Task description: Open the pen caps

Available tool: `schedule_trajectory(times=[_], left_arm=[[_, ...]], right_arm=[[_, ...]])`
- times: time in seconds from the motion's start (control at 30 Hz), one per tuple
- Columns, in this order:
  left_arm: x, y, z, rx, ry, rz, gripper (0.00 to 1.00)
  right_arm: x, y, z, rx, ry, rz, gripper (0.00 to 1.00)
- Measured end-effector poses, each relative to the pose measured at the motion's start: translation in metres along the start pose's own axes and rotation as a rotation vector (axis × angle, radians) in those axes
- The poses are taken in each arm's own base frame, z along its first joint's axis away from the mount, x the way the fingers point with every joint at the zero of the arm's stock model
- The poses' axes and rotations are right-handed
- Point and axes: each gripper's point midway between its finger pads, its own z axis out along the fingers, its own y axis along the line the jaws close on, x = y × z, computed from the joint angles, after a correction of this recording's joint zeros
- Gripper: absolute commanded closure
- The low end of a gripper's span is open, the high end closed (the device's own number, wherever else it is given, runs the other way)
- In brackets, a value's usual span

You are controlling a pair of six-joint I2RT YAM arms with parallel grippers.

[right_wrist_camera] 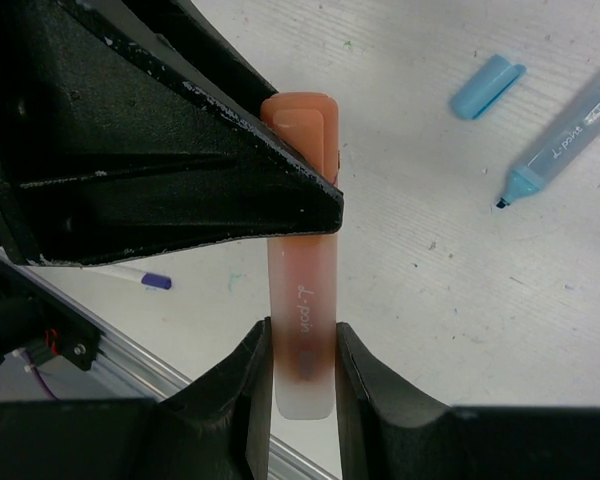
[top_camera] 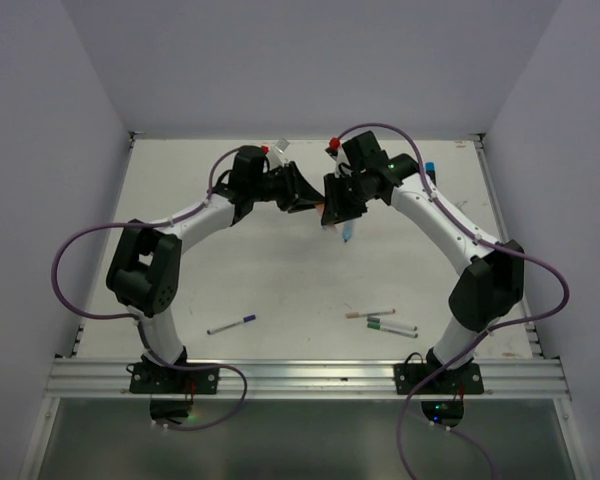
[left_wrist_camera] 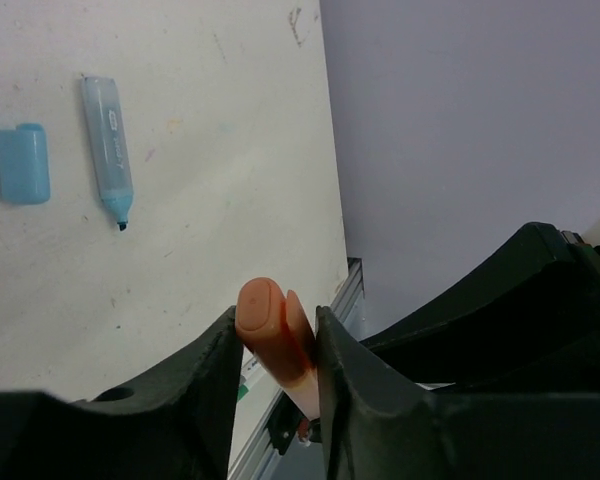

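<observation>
Both ends of the orange highlighter (right_wrist_camera: 302, 285), raised near the uncapped blue highlighter (left_wrist_camera: 108, 145), are pinched: my left gripper (left_wrist_camera: 275, 330) clamps its cap (left_wrist_camera: 263, 312), my right gripper (right_wrist_camera: 305, 345) the other end; the cap looks not yet off; next, I judge, a straight pull apart.

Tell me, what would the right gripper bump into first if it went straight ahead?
Probably the left gripper: it faces the right gripper and clamps the orange cap just ahead, though depth is unclear.

Orange cap (left_wrist_camera: 265, 318): fitted on orange highlighter (right_wrist_camera: 302, 330), raised above the worktop (left_wrist_camera: 220, 150).
Blue cap (left_wrist_camera: 22, 163): off, lying flat on worktop.
</observation>
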Motion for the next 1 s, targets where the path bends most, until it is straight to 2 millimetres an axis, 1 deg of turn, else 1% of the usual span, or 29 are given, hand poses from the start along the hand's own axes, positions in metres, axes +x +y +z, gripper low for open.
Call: schedule_trajectory(times=[0.07, 0.1, 0.13, 0.17, 0.37, 0.5, 0.6, 0.73, 0.9, 1.0], left_arm=[[0.0, -0.003, 0.0, 0.011, 0.0, -0.005, 0.76], [-0.001, -0.005, 0.0, 0.019, 0.002, -0.013, 0.88], [-0.001, -0.008, 0.0, 0.03, 0.004, -0.023, 0.95], [-0.001, -0.012, 0.0, 0.041, 0.005, -0.024, 1.0], [-0.001, -0.01, 0.001, 0.034, 0.005, -0.039, 1.0], [0.0, 0.002, 0.001, -0.015, 0.003, -0.07, 1.0], [0.005, 0.011, -0.002, -0.037, 0.017, -0.1, 1.0], [0.012, 0.018, -0.009, -0.026, 0.052, -0.139, 1.0], [0.02, 0.015, -0.015, 0.046, 0.099, -0.16, 1.0], [0.022, 0.013, -0.018, 0.097, 0.105, -0.158, 1.0]], right_arm=[[0.001, 0.001, 0.001, 0.0, 0.002, -0.001, 1.0], [0.002, 0.001, 0.002, 0.001, 0.007, -0.001, 1.0], [0.002, 0.001, 0.003, 0.001, 0.011, -0.002, 1.0], [0.003, 0.002, 0.005, 0.002, 0.015, -0.003, 1.0], [0.006, 0.002, 0.01, 0.018, 0.019, -0.005, 1.0], [0.012, 0.002, 0.018, 0.032, 0.006, -0.012, 1.0], [0.019, 0.006, 0.021, 0.03, -0.003, -0.008, 1.0], [0.028, 0.014, 0.021, 0.0, -0.034, -0.001, 1.0], [0.037, 0.021, 0.013, -0.045, -0.076, 0.017, 1.0], [0.042, 0.024, 0.011, -0.073, -0.072, 0.02, 1.0]])
